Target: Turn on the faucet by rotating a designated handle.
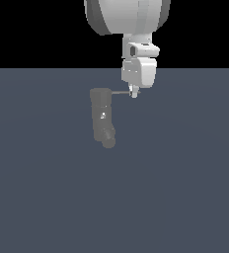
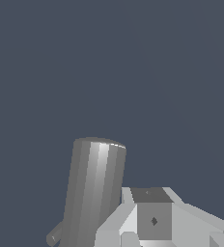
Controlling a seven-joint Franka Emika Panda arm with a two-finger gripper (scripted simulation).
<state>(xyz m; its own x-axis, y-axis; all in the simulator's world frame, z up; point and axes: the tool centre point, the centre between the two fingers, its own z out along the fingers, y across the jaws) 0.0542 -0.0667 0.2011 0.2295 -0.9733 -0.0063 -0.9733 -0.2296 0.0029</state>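
The faucet (image 1: pixel 101 116) is a dull dark-grey cylinder on the blue-grey floor, with a rounded spout end at its near end. Its handle (image 1: pixel 120 92) is a thin grey rod sticking out from the top toward the exterior view's right. My gripper (image 1: pixel 133 93) hangs straight down at the rod's outer end, its tip level with the rod and touching or nearly touching it. The jaws look closed together, with nothing held between them. In the wrist view the faucet body (image 2: pixel 92 188) stands close beside my fingers (image 2: pixel 152 217). The handle is hidden there.
A flat blue-grey floor (image 1: pixel 185 188) runs in all directions around the faucet. The white arm (image 1: pixel 129 20) comes down from above, behind the faucet. A small grey stub (image 2: pixel 53 237) shows by the faucet body in the wrist view.
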